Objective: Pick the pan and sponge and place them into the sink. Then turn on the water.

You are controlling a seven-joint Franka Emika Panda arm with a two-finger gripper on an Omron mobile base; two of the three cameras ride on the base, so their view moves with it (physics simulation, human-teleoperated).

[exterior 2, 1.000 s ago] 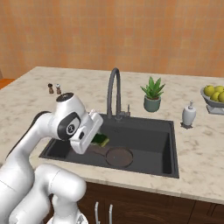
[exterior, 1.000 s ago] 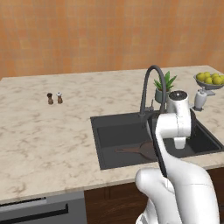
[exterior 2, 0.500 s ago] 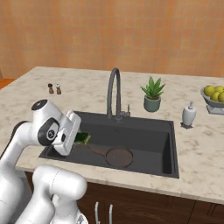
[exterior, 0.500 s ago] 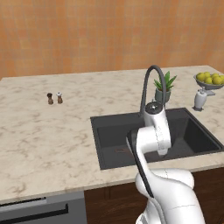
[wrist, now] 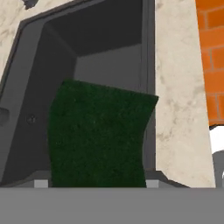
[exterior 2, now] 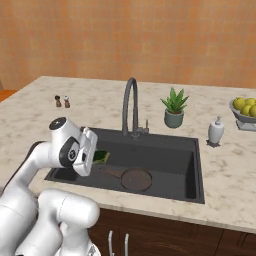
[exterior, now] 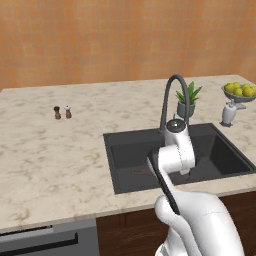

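**A:** From the left side, the arm has swung across from the right half of the sink toward its left end in the last second. You can spot the pan's thin handle on the dark basin floor, so that one is already in.

**B:** From the right it's clearer. The gripper hangs over the basin's left end with the sponge poking out beside it, a small green block. The pan, round, shallow and brown, lies near the middle of the floor, and the arched faucet stands untouched behind.

**A:** Are the fingers holding the sponge?

**B:** Looks so: the hand camera has the sponge, coarse, dark green and slightly bowed, right at the fingers, which are part-closed on it, above the matte grey basin. I'd guess release comes next.
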